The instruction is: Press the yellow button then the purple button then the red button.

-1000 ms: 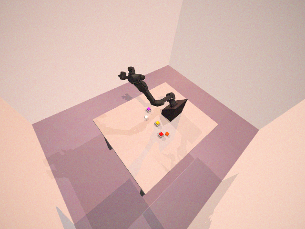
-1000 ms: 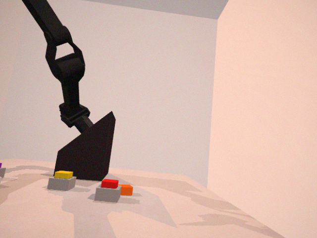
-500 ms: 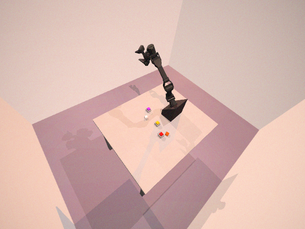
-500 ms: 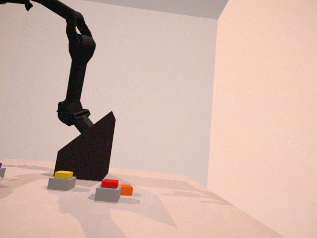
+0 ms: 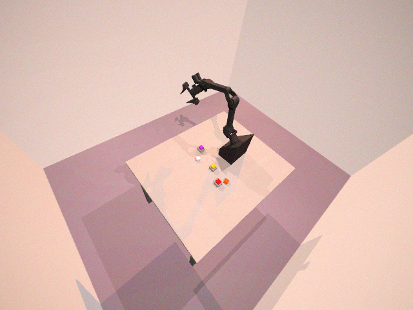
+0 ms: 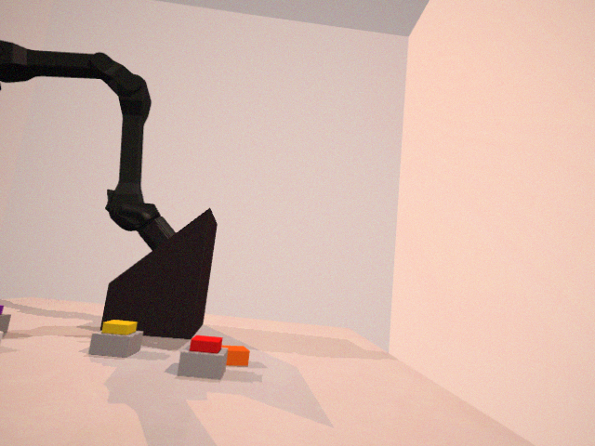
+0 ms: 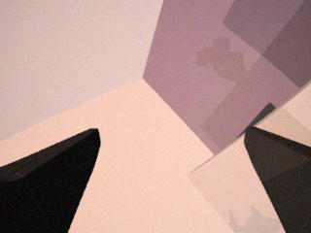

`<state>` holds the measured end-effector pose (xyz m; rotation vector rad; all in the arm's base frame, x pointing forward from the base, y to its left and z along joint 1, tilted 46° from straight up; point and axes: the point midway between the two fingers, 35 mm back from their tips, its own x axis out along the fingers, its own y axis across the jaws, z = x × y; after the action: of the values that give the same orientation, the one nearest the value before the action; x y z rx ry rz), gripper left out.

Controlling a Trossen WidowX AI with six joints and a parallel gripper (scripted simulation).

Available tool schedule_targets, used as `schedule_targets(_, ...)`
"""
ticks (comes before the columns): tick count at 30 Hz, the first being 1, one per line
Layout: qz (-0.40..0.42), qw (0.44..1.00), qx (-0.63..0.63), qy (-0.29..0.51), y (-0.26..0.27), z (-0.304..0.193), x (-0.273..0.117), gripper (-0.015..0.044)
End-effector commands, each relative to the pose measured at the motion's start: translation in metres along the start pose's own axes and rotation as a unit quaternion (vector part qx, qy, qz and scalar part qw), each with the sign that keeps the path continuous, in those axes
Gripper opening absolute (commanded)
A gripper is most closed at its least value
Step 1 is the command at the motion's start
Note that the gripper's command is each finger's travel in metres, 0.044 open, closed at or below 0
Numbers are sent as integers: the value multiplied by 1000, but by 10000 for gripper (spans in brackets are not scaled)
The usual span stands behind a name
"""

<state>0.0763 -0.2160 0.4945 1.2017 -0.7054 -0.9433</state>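
My gripper [image 5: 184, 97] [image 7: 173, 135] is open and empty, high above the table on the far side of the buttons. The exterior view does not show its fingers. The yellow button [image 5: 213, 166] [image 6: 119, 327] sits on a grey base in front of the arm's foot. The purple button [image 5: 201, 147] stands beyond it in the top view; in the exterior view only its edge shows at the left border. The red button [image 5: 218, 181] [image 6: 205, 344] sits on its grey base beside an orange block. All three caps stand raised. No button shows in the wrist view.
The orange block [image 5: 226, 181] [image 6: 237, 355] lies close beside the red button's base. A white block [image 5: 197, 158] lies between the purple and yellow buttons, nearer the purple one. The arm's dark wedge-shaped foot [image 5: 236, 150] [image 6: 158, 288] stands on the table [image 5: 206, 230] behind the yellow button.
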Motion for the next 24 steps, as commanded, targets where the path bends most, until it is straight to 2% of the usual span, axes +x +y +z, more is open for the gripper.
schedule_targets(1, -80, 995, -15, 64, -47, -31, 49, 400)
schedule_targets(7, -196, 962, -84, 169, -121, -109, 97, 400)
schedule_targets(12, -277, 907, -186, 257, -184, -188, 104, 400)
schedule_targets(18, -338, 800, -353, 349, -259, -275, 72, 400)
schedule_targets(24, -344, 646, -545, 409, -328, -333, 12, 400)
